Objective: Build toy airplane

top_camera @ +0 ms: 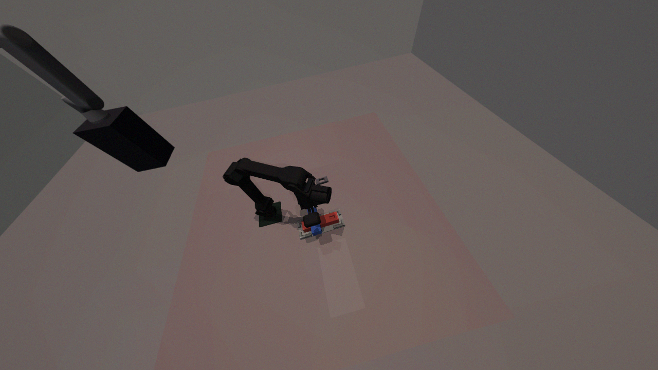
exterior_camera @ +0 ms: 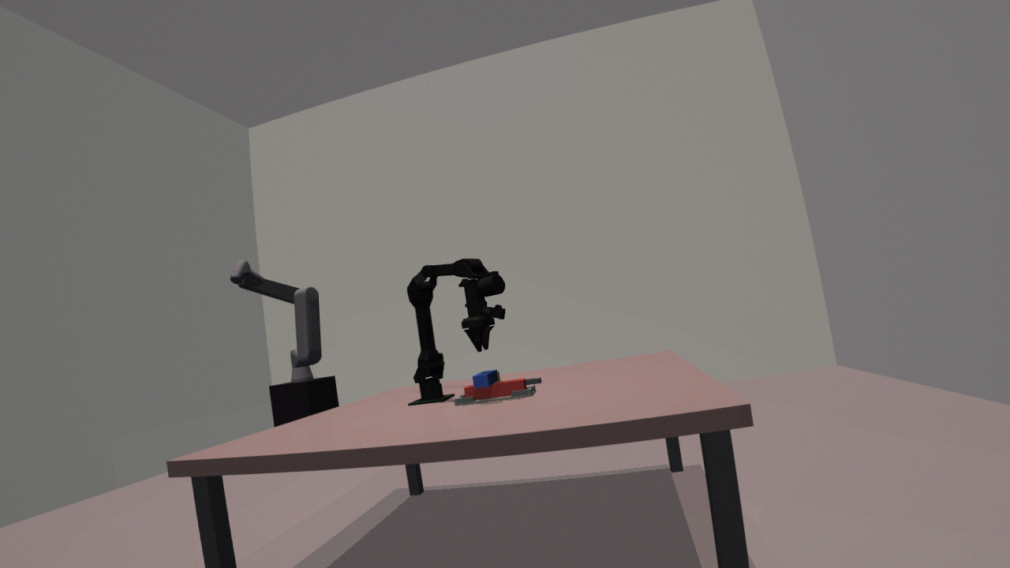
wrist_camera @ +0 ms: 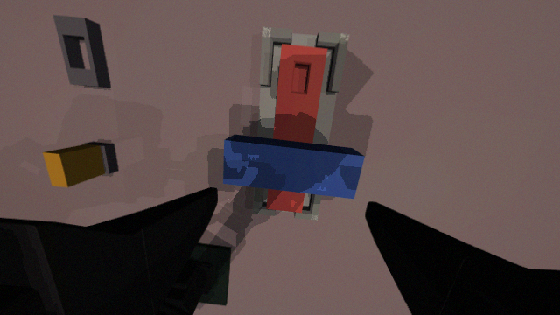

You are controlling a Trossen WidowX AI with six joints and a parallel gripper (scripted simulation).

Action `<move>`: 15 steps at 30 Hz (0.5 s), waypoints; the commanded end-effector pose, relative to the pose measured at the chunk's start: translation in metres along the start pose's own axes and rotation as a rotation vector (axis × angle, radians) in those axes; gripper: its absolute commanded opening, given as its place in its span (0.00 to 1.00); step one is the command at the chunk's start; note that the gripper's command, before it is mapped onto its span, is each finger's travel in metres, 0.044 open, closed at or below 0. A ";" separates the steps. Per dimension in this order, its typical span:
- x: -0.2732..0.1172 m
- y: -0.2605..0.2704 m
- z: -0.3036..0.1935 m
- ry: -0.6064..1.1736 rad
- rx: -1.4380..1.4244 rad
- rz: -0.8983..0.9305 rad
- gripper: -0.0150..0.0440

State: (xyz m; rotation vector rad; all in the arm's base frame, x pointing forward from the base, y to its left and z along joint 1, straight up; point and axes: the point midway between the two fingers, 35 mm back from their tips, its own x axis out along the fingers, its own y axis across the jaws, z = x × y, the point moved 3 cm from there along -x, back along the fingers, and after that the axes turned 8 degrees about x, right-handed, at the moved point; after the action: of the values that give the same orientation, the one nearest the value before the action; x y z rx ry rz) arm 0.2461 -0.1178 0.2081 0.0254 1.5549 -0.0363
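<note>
The red fuselage (top_camera: pixel 331 217) (exterior_camera: pixel 510 388) (wrist_camera: pixel 297 105) lies lengthwise in the grey cradle (top_camera: pixel 342 224) (wrist_camera: pixel 266 66) and looks flat. The blue wing (top_camera: pixel 315 230) (exterior_camera: pixel 484 379) (wrist_camera: pixel 290 171) lies crosswise on top of it; its tab is hidden beneath. The socket near the fuselage's far end in the wrist view is empty. The yellow tail fin (wrist_camera: pixel 80 166) stands in a small dark holder at the left of the wrist view; only a sliver shows behind the wing in the exterior view. My gripper (exterior_camera: pixel 483 349) (wrist_camera: pixel 291 201) is open and empty, above the wing and not touching it.
A dark grey block with a rectangular hole (top_camera: pixel 322 180) (exterior_camera: pixel 533 380) (wrist_camera: pixel 76 27) sits on the table beyond the tail fin. The arm's dark green base plate (top_camera: pixel 270 222) (wrist_camera: pixel 216 284) is near the cradle's other end. A second, grey arm stands on a black pedestal (exterior_camera: pixel 303 398) away from the table.
</note>
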 end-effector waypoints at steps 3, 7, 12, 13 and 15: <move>-0.002 0.040 0.006 -0.012 -0.038 0.015 1.00; -0.003 0.088 0.005 -0.016 -0.072 0.033 1.00; -0.003 0.144 -0.005 -0.006 -0.048 0.031 1.00; -0.002 0.155 -0.008 -0.004 -0.043 0.030 1.00; -0.002 0.176 -0.017 0.000 -0.033 0.028 1.00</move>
State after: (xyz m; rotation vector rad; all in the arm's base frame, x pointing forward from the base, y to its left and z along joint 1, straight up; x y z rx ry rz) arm 0.2473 0.0363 0.2093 0.0156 1.5485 0.0263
